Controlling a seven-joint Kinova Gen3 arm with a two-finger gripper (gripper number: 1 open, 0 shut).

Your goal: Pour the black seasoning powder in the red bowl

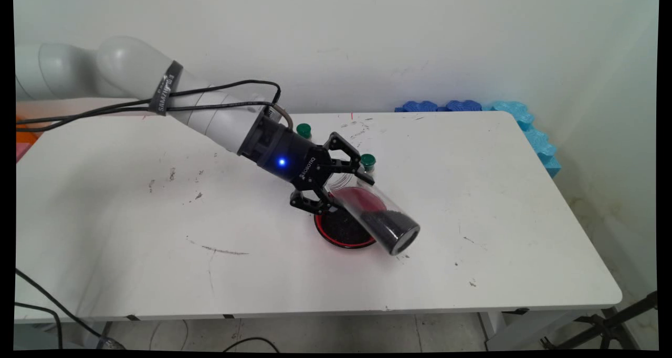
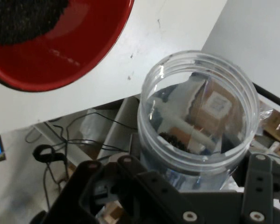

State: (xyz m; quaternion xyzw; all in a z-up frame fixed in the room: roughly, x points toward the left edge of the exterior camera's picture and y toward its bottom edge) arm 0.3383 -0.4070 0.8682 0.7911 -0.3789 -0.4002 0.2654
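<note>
The gripper [image 1: 336, 182] is clenched on a clear jar [image 1: 380, 216], holding it tilted over a red bowl [image 1: 341, 234] on the white tabletop [image 1: 472, 190]. Dark granules sit in the jar's lower end, which juts past the bowl's right rim; more dark granules lie in the bowl. Behind the bowl, two small green-capped bottles [image 1: 368, 161] stand on the tabletop. Further back, beyond the bowl at the tabletop's far right edge, lie blue foam pieces [image 1: 472, 106]
</note>
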